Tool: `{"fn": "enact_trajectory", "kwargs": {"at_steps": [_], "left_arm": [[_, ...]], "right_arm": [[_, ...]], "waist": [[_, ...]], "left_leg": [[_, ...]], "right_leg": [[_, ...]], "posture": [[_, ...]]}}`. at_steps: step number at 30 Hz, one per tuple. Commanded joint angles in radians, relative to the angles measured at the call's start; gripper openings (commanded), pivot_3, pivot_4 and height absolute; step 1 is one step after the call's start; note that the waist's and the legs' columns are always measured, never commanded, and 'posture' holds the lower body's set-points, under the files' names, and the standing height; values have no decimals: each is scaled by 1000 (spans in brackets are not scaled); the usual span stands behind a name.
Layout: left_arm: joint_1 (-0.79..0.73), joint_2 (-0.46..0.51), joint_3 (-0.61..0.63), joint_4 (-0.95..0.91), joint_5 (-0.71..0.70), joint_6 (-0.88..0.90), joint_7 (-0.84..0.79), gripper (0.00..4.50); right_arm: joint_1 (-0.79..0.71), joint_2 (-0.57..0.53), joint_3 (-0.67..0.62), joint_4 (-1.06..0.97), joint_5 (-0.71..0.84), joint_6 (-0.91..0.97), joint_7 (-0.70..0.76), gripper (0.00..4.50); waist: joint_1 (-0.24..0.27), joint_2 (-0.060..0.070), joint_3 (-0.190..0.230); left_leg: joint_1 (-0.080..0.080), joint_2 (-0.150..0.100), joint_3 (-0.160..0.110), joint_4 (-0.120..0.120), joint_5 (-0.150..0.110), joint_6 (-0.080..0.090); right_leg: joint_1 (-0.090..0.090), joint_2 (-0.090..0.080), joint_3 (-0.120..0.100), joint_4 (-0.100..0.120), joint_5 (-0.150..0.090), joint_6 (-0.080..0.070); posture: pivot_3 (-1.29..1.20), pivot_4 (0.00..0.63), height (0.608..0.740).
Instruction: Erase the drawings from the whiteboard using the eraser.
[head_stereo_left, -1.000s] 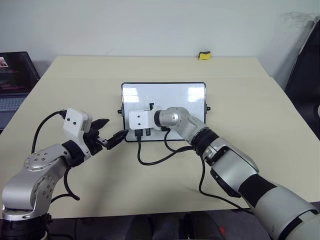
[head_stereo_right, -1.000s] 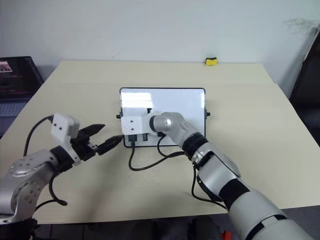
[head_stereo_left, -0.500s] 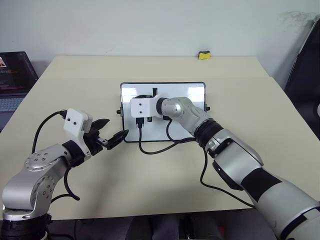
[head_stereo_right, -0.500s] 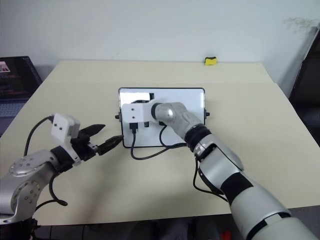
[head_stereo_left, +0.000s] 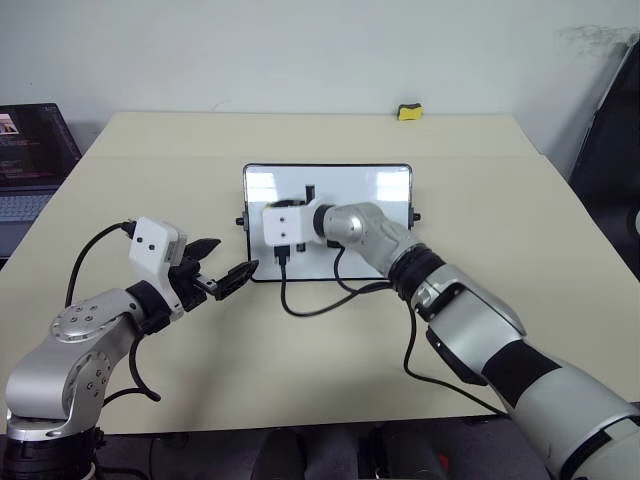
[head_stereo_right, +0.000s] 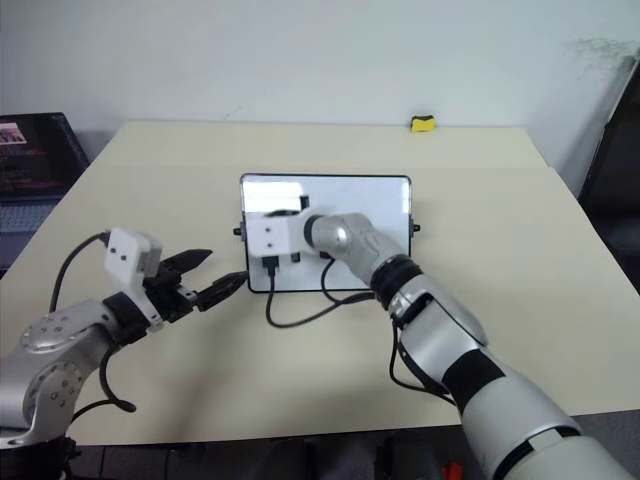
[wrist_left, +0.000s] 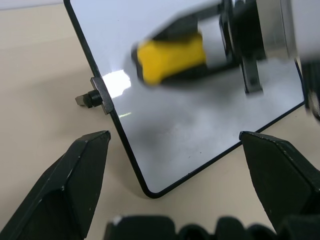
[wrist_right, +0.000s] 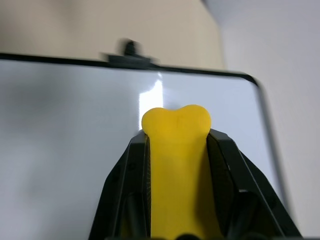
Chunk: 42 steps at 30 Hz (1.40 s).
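Eraser sits squeezed between the two black fingers of my right gripper, its yellow sponge bulging out past the fingertips. My right arm reaches across over the left half of the whiteboard, and my left wrist view shows the yellow block just above the glossy white surface — whether it touches there, I cannot tell.

The whiteboard stands at a slant near the middle of the beige table, long side toward me, with a thin black frame and a small black knob on its short side. The part of the board I can see is white, with only a faint grey smudging near its near-left corner; I make out no clear black marks on it.

My left gripper hangs just off the board's near-left corner, its fingers spread apart and holding nothing — the corner of the frame lies between them in my left wrist view.

A second yellow block rests at the far edge of the table, well apart from the board. A laptop stands off the table's left side.
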Motion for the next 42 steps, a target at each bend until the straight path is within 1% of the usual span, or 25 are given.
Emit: {"fn": "enact_trajectory", "kwargs": {"at_steps": [1,7,9,15,18,19,21,22,24,28,29,33,37,39,42], "left_arm": [[-4,13,10,-34,-8,-9,-10,4500],[-10,12,9,-30,-11,-16,-22,4500],[-11,11,6,-30,-9,-19,-28,4500],[-18,3,-5,-36,-18,-22,-34,4500],[-19,1,-4,-42,-28,-37,-52,4500],[-16,1,-2,-51,-39,-44,-67,4500],[-10,5,-2,-61,-46,-56,-87,4500],[-8,7,-4,-64,-44,-62,-92,4500],[-6,10,-8,-64,-35,-77,-101,4500],[-16,19,-27,-59,-23,-94,-120,4500],[-26,22,-39,-56,-19,-97,-127,4500],[-68,31,-94,-45,-15,-107,-165,4500],[-122,30,-156,-12,3,-124,-205,4500],[-171,23,-210,21,19,-138,-241,4500],[-260,1,-305,69,35,-155,-308,4500]], "right_arm": [[-9,-1,-21,15,5,-4,-2,1175],[81,10,9,-24,17,2,173,1175],[108,10,17,-48,14,10,210,1175],[115,-2,-12,-76,19,20,181,1175],[140,-8,-122,-139,129,53,168,1175],[176,-12,-189,-208,202,101,179,1174],[257,-34,-280,-349,295,189,194,1174],[295,-48,-304,-414,319,228,200,1174],[417,-88,-361,-592,365,337,197,1174],[636,-123,-446,-928,447,568,165,1174],[703,-134,-468,-1022,460,630,151,1174],[888,-175,-512,-1306,485,834,110,1174],[973,-209,-530,-1441,492,953,68,1174],[1010,-224,-552,-1481,495,1006,46,1174],[1043,-244,-598,-1499,502,1084,14,1174]], "waist": [[-2,0,0],[-2,0,0],[-2,0,0],[0,0,0],[2,0,0],[3,0,0],[7,0,0],[8,0,0],[11,0,0],[11,0,0],[11,0,0],[12,1,1],[7,1,1],[6,1,1],[7,1,1]], "left_leg": [[0,0,0,0,0,0],[0,1,0,-1,0,0],[1,1,0,-1,0,0],[1,1,0,0,0,0],[0,1,-1,0,0,0],[0,1,-1,0,0,0],[-1,1,-1,0,0,0],[-2,1,-1,0,0,0],[-2,1,-1,0,0,-1],[-2,1,-1,-2,-1,-1],[-2,1,-1,-2,-1,-1],[-2,0,1,-2,-1,-1],[-2,-1,3,-1,-1,-1],[-2,0,3,-1,-1,-1],[-2,1,4,-1,-1,-1]], "right_leg": [[0,0,0,0,0,0],[0,0,0,0,0,0],[0,0,0,0,0,0],[0,1,0,1,0,0],[0,1,0,1,0,0],[0,1,0,0,0,0],[0,0,-1,0,0,0],[0,0,-1,-1,0,0],[0,0,-1,-2,0,0],[-1,0,-1,-2,0,0],[-1,0,-1,-2,0,0],[-1,4,0,-2,-1,1],[-2,10,1,-3,-1,1],[-2,13,2,-3,-3,4],[-2,15,1,-2,-4,4]], "posture": [[0,150,740],[0,150,740],[0,150,740],[0,150,740],[0,150,740],[0,150,740],[0,150,740],[0,150,740],[0,150,740],[0,150,740],[0,150,740],[0,150,740],[0,150,740],[0,150,740],[0,150,740]]}}
